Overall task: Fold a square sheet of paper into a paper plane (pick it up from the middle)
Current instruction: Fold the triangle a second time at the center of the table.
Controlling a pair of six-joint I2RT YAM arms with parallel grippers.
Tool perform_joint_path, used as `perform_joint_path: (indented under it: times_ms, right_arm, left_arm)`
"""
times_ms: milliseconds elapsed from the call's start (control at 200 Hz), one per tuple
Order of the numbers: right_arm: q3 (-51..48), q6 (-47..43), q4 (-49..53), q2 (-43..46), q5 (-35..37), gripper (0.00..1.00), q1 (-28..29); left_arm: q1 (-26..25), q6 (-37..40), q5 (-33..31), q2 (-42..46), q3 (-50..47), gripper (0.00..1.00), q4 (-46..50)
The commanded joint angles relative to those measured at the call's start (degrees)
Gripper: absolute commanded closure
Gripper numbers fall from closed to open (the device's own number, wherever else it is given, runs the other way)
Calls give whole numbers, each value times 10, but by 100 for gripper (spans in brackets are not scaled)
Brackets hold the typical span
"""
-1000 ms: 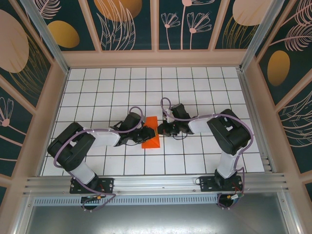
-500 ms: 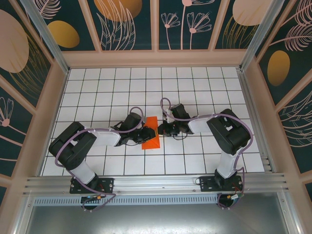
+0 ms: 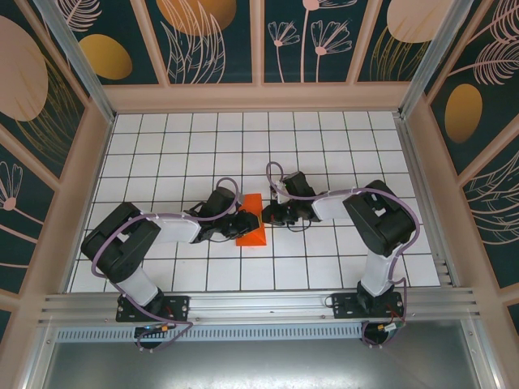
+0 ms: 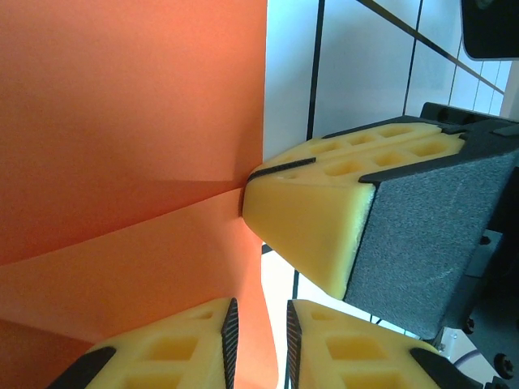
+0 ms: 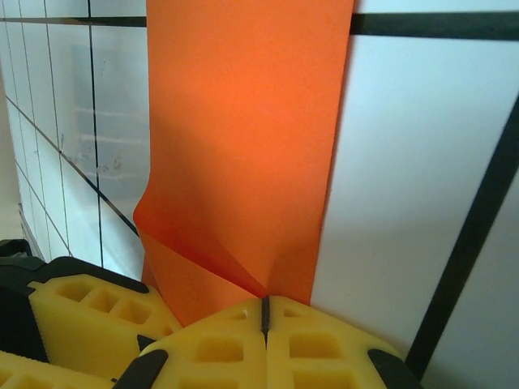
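Note:
The orange-red sheet of paper (image 3: pixel 251 232) lies folded into a narrow strip on the white tiles at mid-table. My left gripper (image 3: pixel 242 223) meets it from the left. In the left wrist view the paper (image 4: pixel 122 121) runs down between my left gripper's (image 4: pixel 259 344) pads, which stand a little apart, with bare floor showing in the gap. My right gripper (image 3: pixel 264 215) comes in from the right and is shut. Its tips (image 5: pixel 263 312) touch the paper (image 5: pixel 243 121) where a diagonal crease starts. The right gripper's yellow fingers (image 4: pixel 316 219) press at the paper's edge.
White tiled floor (image 3: pixel 324 154) stretches all round the paper, with free room behind and to both sides. Patterned walls (image 3: pixel 259 40) close the cell, and an aluminium rail (image 3: pixel 259 304) runs along the near edge by the arm bases.

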State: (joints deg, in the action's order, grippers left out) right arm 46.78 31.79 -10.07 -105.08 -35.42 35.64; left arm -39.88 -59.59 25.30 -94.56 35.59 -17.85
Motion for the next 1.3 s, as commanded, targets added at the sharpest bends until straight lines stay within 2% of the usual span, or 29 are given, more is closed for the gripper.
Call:
perform_joint_path:
  times_ms: [0,1291]
  right_arm:
    - [16,-14,4,-13,10,96,3]
    - [10,-13,24,-6,31,97,3]
  left_arm:
    - [-3,5,10,-8,11,73,-10]
    - [-3,6,7,-30,8,75,3]
